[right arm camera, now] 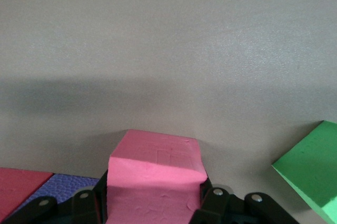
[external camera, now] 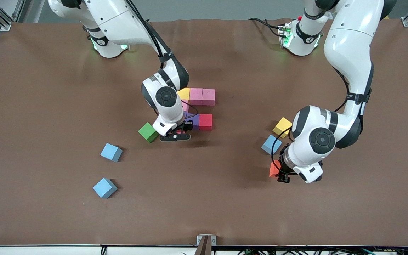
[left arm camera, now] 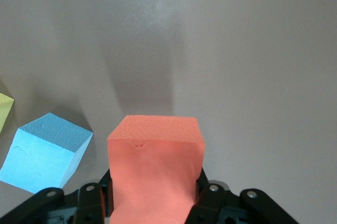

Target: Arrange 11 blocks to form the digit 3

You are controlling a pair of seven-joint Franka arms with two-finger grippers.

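My right gripper (external camera: 177, 136) is letting go of a pink block (right arm camera: 155, 179), low at the table beside the purple block (external camera: 193, 120) and the red block (external camera: 205, 122). Those belong to a partial figure with a yellow block (external camera: 184, 93) and three pink blocks (external camera: 202, 96) farther from the front camera. A green block (external camera: 148, 132) lies close beside my right gripper. My left gripper (external camera: 282, 173) is shut on an orange block (left arm camera: 156, 163), near a light blue block (external camera: 271, 144) and a loose yellow block (external camera: 282, 126).
Two more light blue blocks (external camera: 111, 152) (external camera: 104, 187) lie loose toward the right arm's end, nearer the front camera. The brown mat (external camera: 204, 205) covers the table. A small bracket (external camera: 206, 241) sits at the front edge.
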